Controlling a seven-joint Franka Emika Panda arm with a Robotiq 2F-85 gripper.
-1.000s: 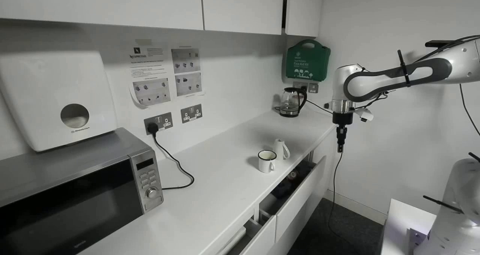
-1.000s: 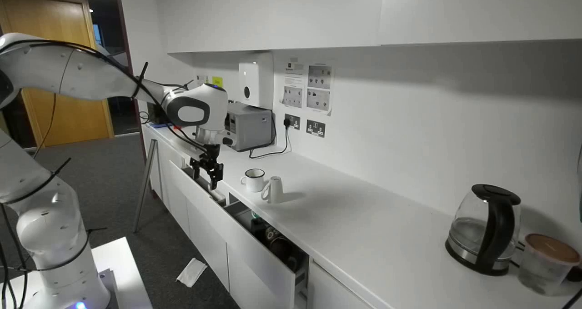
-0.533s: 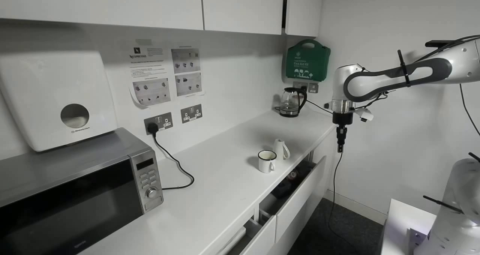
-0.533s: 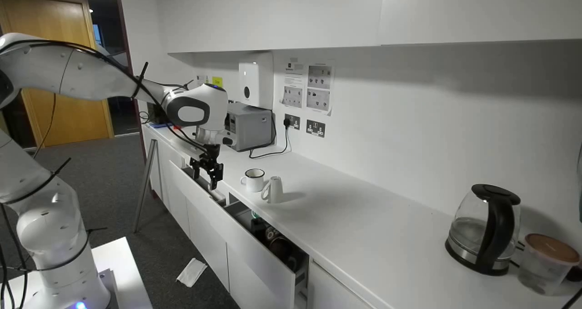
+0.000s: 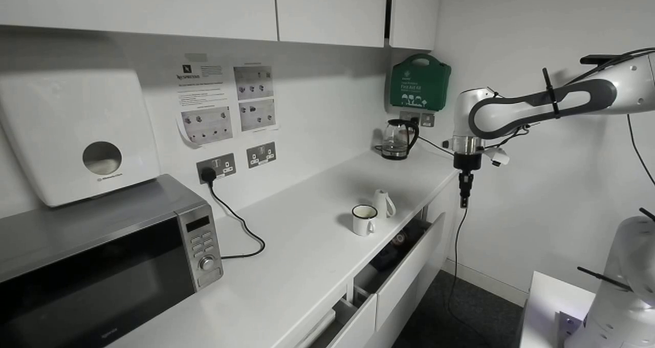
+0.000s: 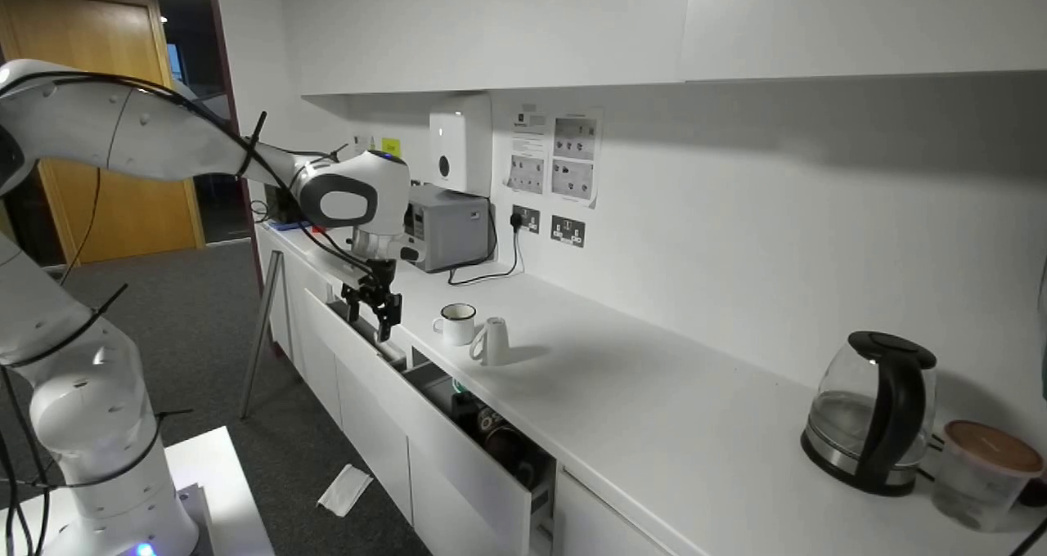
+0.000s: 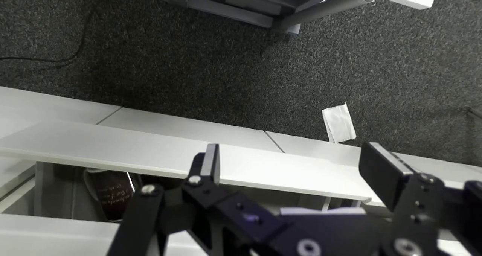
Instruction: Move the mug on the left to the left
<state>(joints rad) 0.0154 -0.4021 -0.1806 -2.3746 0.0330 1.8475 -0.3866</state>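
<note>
The mug is short, white and round with a dark rim (image 5: 364,224); it also shows in an exterior view (image 6: 460,327). It stands upright on the white counter (image 5: 286,256). A taller pale cup (image 5: 380,202) stands close beside it, seemingly upside down, also seen in an exterior view (image 6: 494,342). My gripper (image 6: 370,325) hangs pointing down over the open drawers in front of the counter, apart from both. In the wrist view the gripper's fingers (image 7: 292,165) are wide apart with nothing between them. Neither cup shows in the wrist view.
Open drawers (image 6: 409,396) stick out below the counter edge; one holds a dark mug (image 7: 113,194). A microwave (image 5: 102,261) and a glass kettle (image 6: 871,413) stand on the counter. A lidded tub (image 6: 986,478) is beside the kettle. Wall cupboards (image 5: 327,10) hang above.
</note>
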